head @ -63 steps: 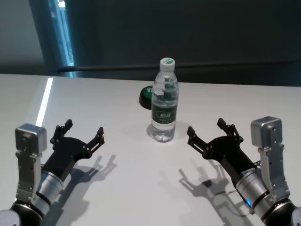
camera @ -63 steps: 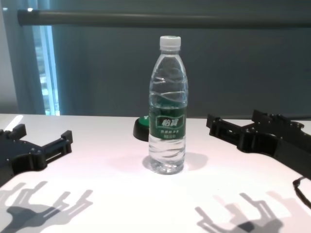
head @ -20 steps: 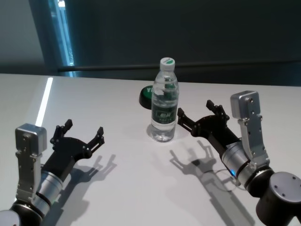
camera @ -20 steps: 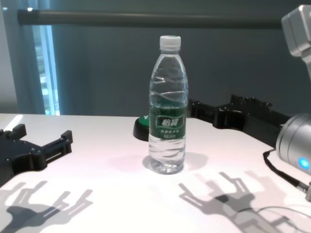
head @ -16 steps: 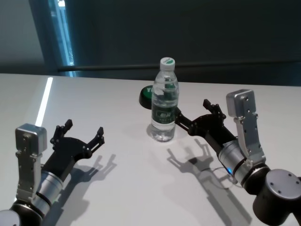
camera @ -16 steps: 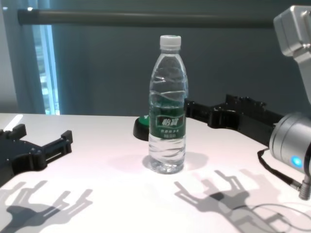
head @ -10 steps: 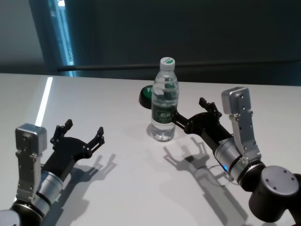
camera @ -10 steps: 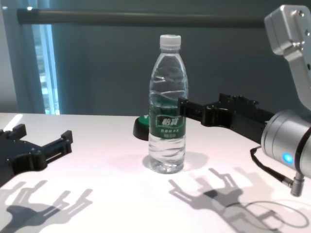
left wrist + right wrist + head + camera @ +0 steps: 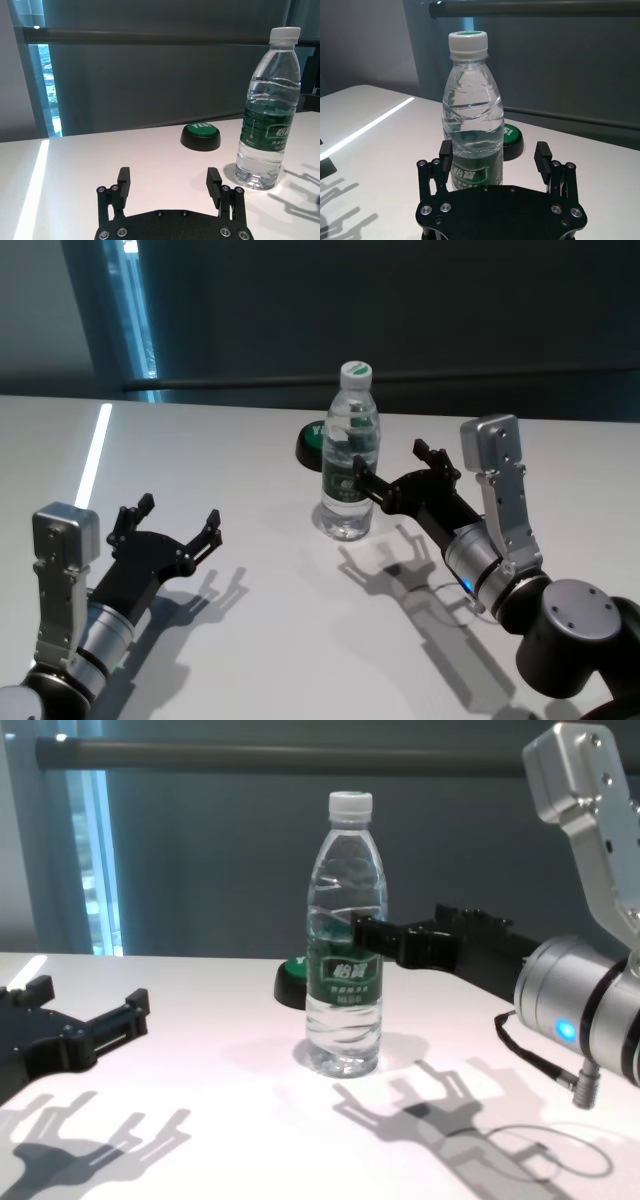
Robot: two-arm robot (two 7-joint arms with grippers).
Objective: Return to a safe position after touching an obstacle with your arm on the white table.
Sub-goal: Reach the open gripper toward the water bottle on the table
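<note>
The obstacle (image 9: 350, 465) is a clear water bottle with a white cap and dark green label, standing upright on the white table (image 9: 240, 445). My right gripper (image 9: 388, 466) is open beside the bottle's right side, and one fingertip (image 9: 362, 931) lies against the label. In the right wrist view the obstacle (image 9: 472, 130) stands just beyond the right gripper (image 9: 494, 149), in front of the gap between its fingers. My left gripper (image 9: 180, 512) rests open low at the near left, well apart from the obstacle (image 9: 267, 115).
A low black-and-green round button (image 9: 312, 443) sits just behind the bottle. A dark rail and wall run along the table's far edge. A black cable hangs under the right arm.
My right arm has swung left and forward, bringing its open gripper from the near right up against the bottle. The bottle stays upright and the left arm has not moved.
</note>
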